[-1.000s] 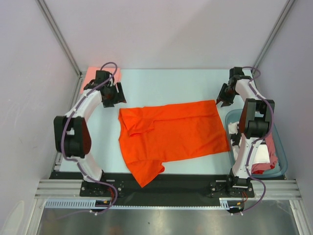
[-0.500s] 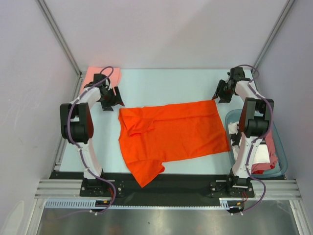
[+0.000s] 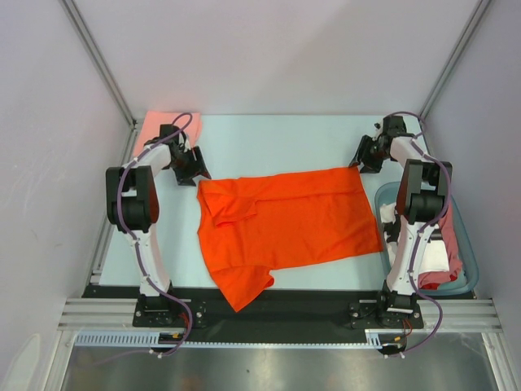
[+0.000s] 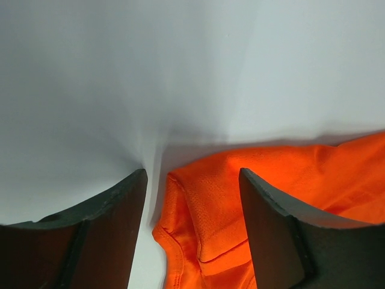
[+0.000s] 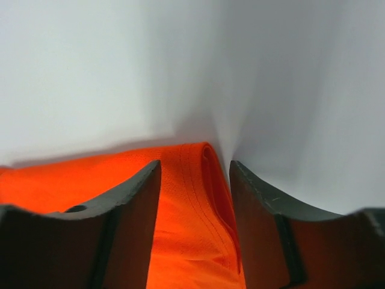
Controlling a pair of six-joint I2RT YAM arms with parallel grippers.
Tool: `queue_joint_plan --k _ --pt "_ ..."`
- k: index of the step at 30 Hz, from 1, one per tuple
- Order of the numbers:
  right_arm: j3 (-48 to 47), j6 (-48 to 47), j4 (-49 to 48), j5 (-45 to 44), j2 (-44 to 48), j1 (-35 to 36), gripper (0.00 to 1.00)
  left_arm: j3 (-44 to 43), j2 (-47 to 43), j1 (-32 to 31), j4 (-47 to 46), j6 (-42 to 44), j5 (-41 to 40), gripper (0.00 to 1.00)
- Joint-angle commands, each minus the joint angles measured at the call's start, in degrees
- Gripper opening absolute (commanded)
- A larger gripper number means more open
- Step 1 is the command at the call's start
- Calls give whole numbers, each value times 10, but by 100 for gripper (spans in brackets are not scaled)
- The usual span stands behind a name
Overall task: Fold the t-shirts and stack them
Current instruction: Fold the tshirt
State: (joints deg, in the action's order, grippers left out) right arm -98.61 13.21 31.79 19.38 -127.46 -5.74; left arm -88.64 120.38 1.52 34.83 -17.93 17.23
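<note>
Left gripper (image 4: 192, 174) and right gripper (image 5: 194, 164) gape empty at orange-red t-shirt (image 3: 285, 220) corners on pale table (image 3: 277, 147), seemingly untouching.

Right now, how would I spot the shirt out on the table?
Look at the table between the arms. The orange-red t-shirt lies spread across its middle. Only it is bright orange; the pink shirt sits in the far left corner, other clothes in the tub.

Both arms (image 3: 146, 257) are showing white links, black joints and purple cables (image 3: 120, 195). The left gripper (image 4: 191, 174) and right gripper (image 5: 194, 164) are showing dark curved fingers (image 4: 102, 229).
</note>
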Motion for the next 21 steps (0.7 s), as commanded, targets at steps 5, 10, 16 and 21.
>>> queue_joint_plan --k 5,10,16,21 --pt "-3 -3 -7 11 2 -4 47 8 -6 2 -1 3 22 62" --pt "-18 6 -6 21 10 -4 39 19 -9 2 -3 1 31 56" --pt "-35 11 5 24 5 -4 27 15 -9 2 -8 1 32 47" --pt "-39 22 -4 29 3 -5 18 14 -7 6 -6 -2 33 36"
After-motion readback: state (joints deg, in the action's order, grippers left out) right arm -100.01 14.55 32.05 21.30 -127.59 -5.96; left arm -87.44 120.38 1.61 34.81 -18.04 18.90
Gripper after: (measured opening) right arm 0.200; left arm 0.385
